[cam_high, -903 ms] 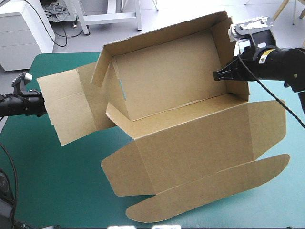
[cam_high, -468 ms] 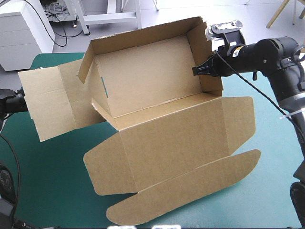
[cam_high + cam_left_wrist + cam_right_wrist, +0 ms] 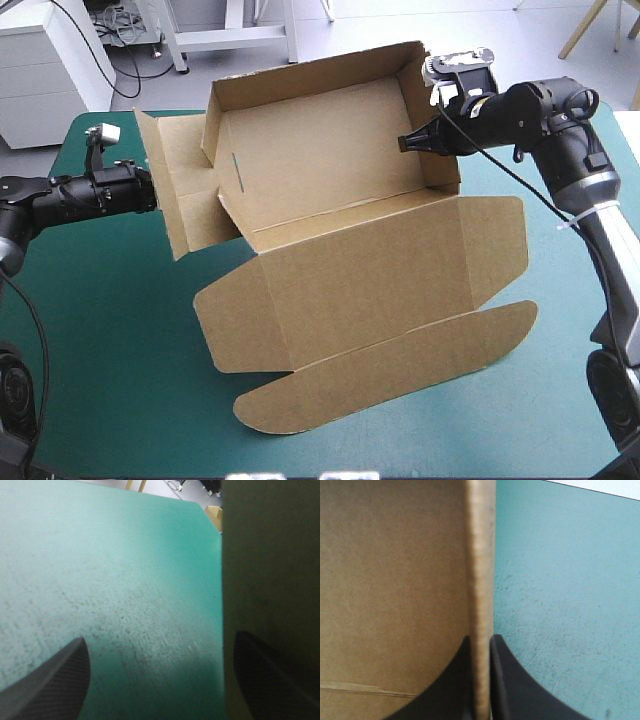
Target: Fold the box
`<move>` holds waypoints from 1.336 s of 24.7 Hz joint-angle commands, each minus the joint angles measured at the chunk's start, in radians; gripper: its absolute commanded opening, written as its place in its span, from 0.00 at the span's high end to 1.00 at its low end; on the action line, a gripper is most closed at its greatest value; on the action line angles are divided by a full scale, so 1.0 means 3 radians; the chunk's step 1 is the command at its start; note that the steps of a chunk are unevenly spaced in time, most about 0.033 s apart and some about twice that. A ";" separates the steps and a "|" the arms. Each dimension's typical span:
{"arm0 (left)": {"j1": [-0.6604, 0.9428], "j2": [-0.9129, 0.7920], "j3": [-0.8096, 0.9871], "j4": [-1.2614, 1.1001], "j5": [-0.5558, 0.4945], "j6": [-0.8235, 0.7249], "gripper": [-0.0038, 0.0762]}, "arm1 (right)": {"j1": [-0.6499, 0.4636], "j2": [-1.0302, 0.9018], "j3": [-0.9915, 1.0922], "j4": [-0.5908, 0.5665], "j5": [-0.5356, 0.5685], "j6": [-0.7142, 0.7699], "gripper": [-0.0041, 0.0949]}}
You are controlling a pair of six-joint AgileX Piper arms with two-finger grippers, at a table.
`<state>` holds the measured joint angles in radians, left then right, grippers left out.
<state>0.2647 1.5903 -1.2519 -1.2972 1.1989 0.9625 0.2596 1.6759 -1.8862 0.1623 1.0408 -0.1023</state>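
The brown box (image 3: pixel 330 160) stands tilted at mid-table with its back and side walls raised. Its lid (image 3: pixel 370 280) lies flat toward the front, ending in a rounded tuck flap (image 3: pixel 400 380). My right gripper (image 3: pixel 403 144) is shut on the top edge of the right side wall, and the right wrist view shows the board (image 3: pixel 395 580) pinched in the gripper (image 3: pixel 481 639). My left gripper (image 3: pixel 150 190) is open at the outer edge of the left flap (image 3: pixel 185 190). In the left wrist view the board (image 3: pixel 270 555) stands upright by one finger of the gripper (image 3: pixel 159 636).
The teal-green cover (image 3: pixel 100 330) shows left of the lid and along the front right. The table's far left corner lies just behind my left arm. The lid's tuck flap reaches close to the front edge.
The box slid left with my right gripper, then back a little. The left flap swung from lying spread out to standing upright. My left gripper moved in to the flap's edge.
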 commanded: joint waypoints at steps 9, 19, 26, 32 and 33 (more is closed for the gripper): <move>-0.0470 -0.0312 -0.0130 -0.0606 0.0343 0.0113 0.34 | -0.0023 -0.0118 -0.0088 0.0005 -0.0245 0.0102 0.98; -0.0662 -0.0486 -0.0136 -0.0745 0.0343 0.0135 0.33 | -0.0023 -0.0118 -0.0088 0.0005 -0.0230 0.0126 0.98; -0.0697 -0.0486 -0.0235 -0.0720 0.0301 0.0009 0.20 | 0.0162 -0.0118 -0.0088 -0.0354 -0.0336 0.0378 0.97; -0.0697 -0.0486 -0.0235 -0.0547 0.0250 -0.0006 0.21 | 0.0247 -0.0118 -0.0088 -0.0457 -0.0438 0.0495 0.97; -0.0697 -0.0486 -0.0235 -0.0547 0.0222 -0.0022 0.21 | 0.0247 -0.0118 -0.0088 -0.0457 -0.0438 0.0495 0.97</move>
<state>0.0628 1.4840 -1.2898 -1.3892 1.1927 0.9695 0.3261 1.6839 -1.8854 0.0000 0.9955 0.0312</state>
